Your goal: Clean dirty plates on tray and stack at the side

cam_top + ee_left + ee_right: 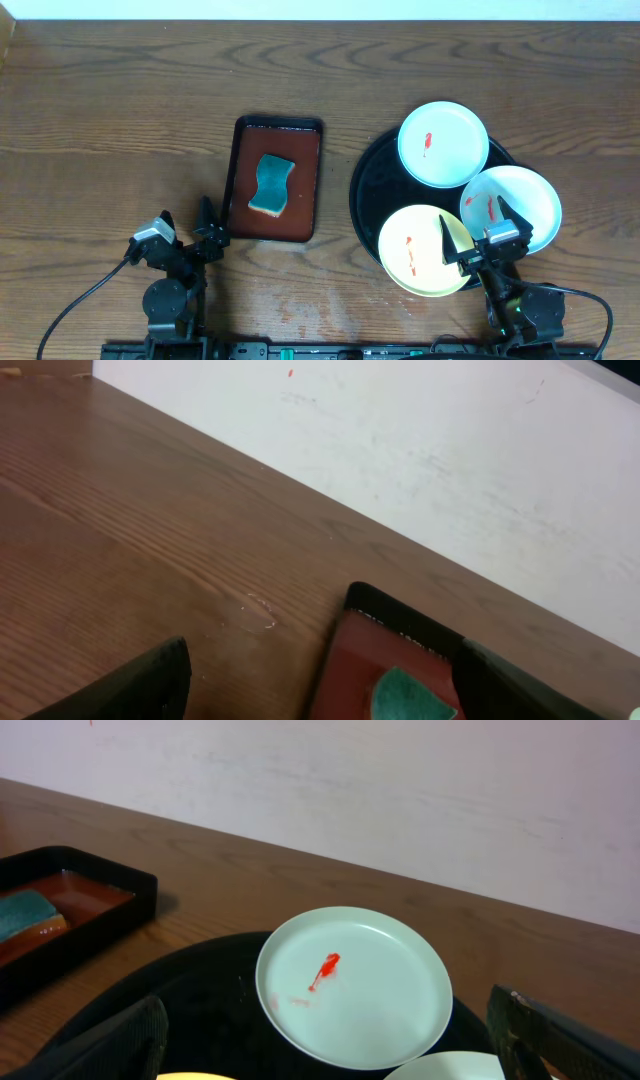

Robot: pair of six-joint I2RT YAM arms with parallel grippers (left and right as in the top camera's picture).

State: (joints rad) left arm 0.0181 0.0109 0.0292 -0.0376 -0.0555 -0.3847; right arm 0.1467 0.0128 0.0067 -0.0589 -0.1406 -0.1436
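We see the left gripper (322, 648) and the right gripper (328, 1002) both with jaws apart, holding nothing, and the three red-smeared plates (443, 143) lying on the black tray (365, 195) at the right of the overhead frame.

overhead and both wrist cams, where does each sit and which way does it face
Overhead: above the table, looking straight down on the black tray, three plates, brown tray, left tool and right tool.
Left wrist: on the left arm, looking low across the table toward the wall; left tool in the bottom corners.
Right wrist: on the right arm, facing the far white plate; right tool in the bottom corners.
Shared: both wrist views catch the brown tray and sponge.
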